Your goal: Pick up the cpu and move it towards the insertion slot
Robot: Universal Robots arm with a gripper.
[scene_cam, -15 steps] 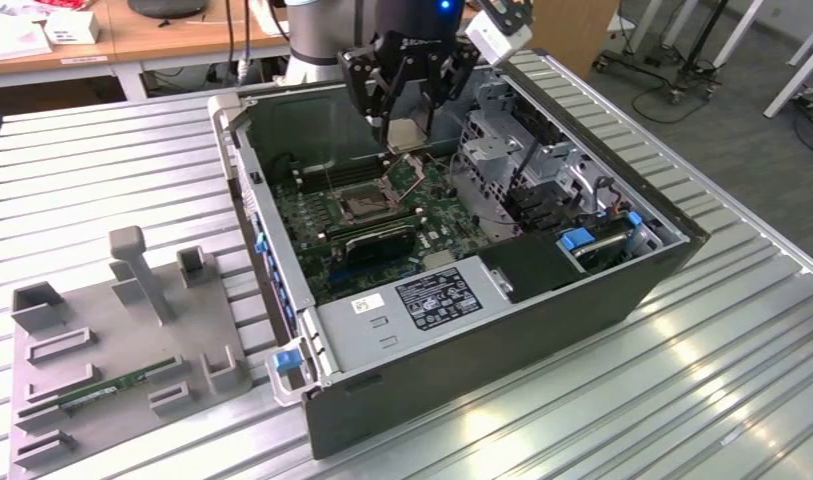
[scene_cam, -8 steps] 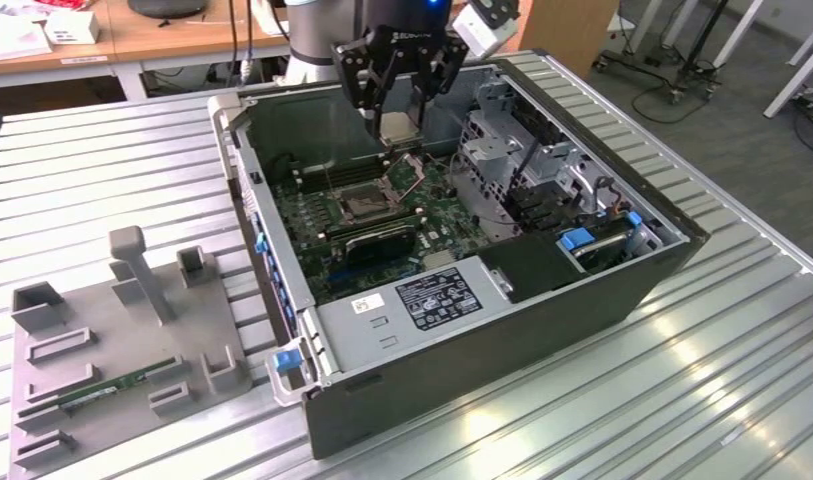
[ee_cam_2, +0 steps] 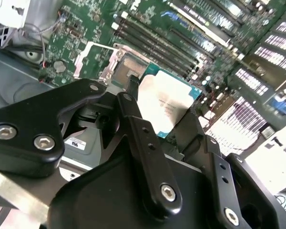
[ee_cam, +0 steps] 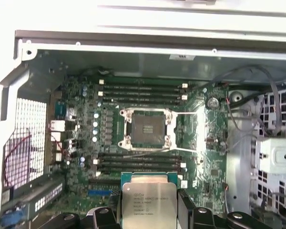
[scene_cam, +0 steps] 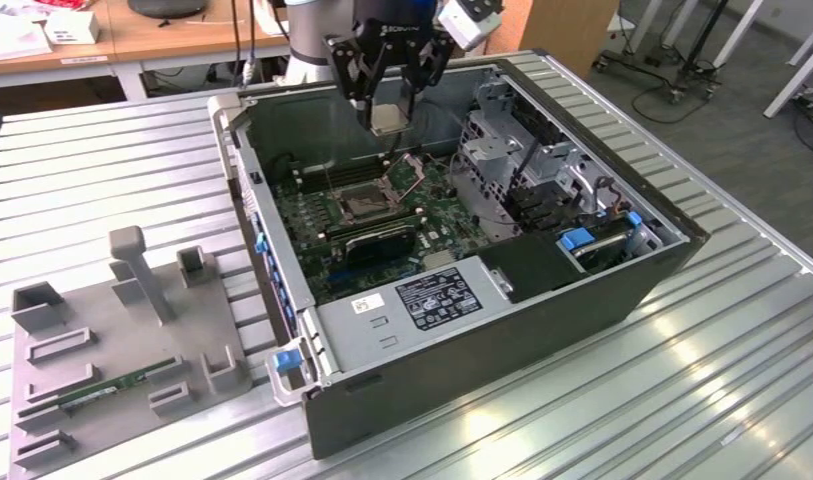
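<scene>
- You have the cpu (scene_cam: 386, 119) off the desk (scene_cam: 99, 180) and in the air, clamped between the gripper (scene_cam: 386, 122) fingers (ee_cam_2: 148, 143) above the open computer case (scene_cam: 620, 290).
- In the first wrist view the cpu (ee_cam: 145, 202) shows its silvery top face with a green rim, gripped on its two opposite edges by the black fingers (ee_cam: 187, 207).
- In the second wrist view the cpu (ee_cam_2: 168, 102) sits tilted between the fingers, with the motherboard (ee_cam_2: 148, 28) below it.
- The insertion slot (ee_cam: 148, 129) lies on the motherboard (ee_cam: 205, 176) inside the case, its silver frame around a dark centre, with long memory slots (ee_cam: 140, 88) on both sides of it.
- In the exterior view the insertion slot (scene_cam: 359, 203) is lower than the cpu; the two are apart, not touching.
- On the exterior view's left, a grey fixture tray (scene_cam: 126, 350) rests on the desk, with a thin green memory stick (scene_cam: 113, 385) lying in it.
</scene>
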